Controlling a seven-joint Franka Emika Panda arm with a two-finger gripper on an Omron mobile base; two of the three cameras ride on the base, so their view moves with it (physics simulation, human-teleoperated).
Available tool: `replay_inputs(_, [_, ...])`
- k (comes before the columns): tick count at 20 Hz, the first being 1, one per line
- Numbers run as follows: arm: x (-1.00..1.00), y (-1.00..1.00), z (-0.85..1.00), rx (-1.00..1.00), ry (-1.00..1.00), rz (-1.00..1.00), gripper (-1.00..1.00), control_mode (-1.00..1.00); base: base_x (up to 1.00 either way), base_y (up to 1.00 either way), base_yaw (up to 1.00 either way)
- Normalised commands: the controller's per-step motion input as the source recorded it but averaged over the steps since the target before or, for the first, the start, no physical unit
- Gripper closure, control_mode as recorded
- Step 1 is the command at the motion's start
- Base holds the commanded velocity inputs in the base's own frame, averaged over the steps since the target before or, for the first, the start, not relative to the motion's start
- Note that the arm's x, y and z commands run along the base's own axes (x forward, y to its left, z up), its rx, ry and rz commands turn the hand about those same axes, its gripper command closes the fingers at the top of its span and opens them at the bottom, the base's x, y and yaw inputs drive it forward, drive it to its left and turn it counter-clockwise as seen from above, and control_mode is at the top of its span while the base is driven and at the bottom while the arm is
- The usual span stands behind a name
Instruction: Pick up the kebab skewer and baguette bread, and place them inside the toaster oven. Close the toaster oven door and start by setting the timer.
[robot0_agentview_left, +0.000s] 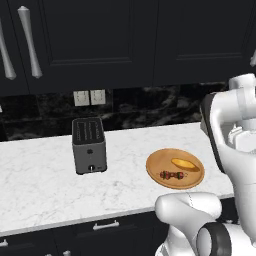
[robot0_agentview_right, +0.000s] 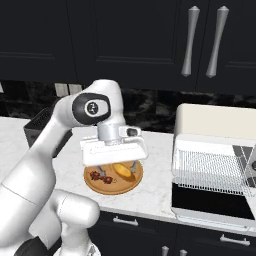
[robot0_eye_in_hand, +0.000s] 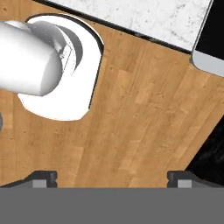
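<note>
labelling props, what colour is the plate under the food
Light brown wood plate, clearest in the left base view.

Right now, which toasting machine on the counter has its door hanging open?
The cream-white toaster oven: its door is dropped down, wire rack showing. The dark grey slot toaster has only top slots.

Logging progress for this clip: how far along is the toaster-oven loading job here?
Done: the cream-white toaster oven has its dark glass door folded down.
In hand: nothing; the open two-finger gripper hovers above the round wooden plate.
Left: the red-brown kebab skewer and golden baguette bread lie there; loading, closing, timer remain.
</note>
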Motion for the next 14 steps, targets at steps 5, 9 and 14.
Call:
replay_inputs(5, [0.00, 0.61, 0.00, 0.00, 0.15, 0.00, -1.00, -1.00, 0.00, 0.00, 0.00])
replay_inputs(9, [0.00, 0.52, 0.00, 0.03, 0.17, 0.00, -1.00, -1.00, 0.00, 0.00, 0.00])
replay_inputs(14, [0.06, 0.03, 0.00, 0.13, 0.06, 0.11, -1.00, -1.00, 0.00, 0.00, 0.00])
